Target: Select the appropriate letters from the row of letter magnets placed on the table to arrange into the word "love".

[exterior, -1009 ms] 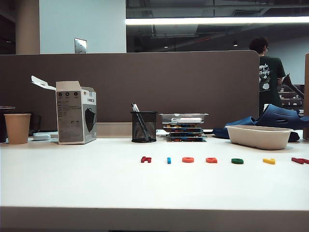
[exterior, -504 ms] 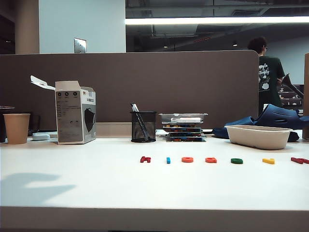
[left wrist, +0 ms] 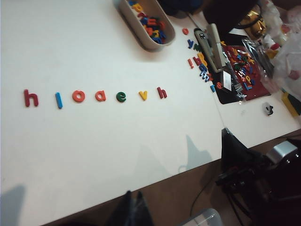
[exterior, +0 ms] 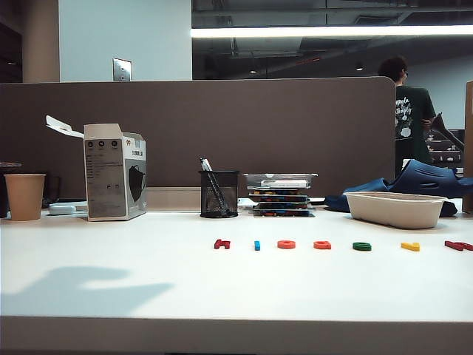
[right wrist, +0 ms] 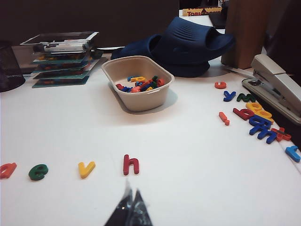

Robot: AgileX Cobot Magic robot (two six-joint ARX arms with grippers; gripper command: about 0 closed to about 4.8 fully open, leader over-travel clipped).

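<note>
Letter magnets (left wrist: 94,96) sit in a row beside the beige tray (left wrist: 126,16); my left gripper (left wrist: 131,212) and right gripper (right wrist: 130,209) hover closed, holding nothing.

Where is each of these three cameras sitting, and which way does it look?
Exterior view: low at the table's front edge, looking level across at the letter row; no arm shows, only a shadow.
Left wrist view: high on the left arm, looking down on the whole row; left gripper tips show, apparently shut.
Right wrist view: low on the right arm, facing the beige tray; shut right gripper shows.
Shared: the green e.
</note>
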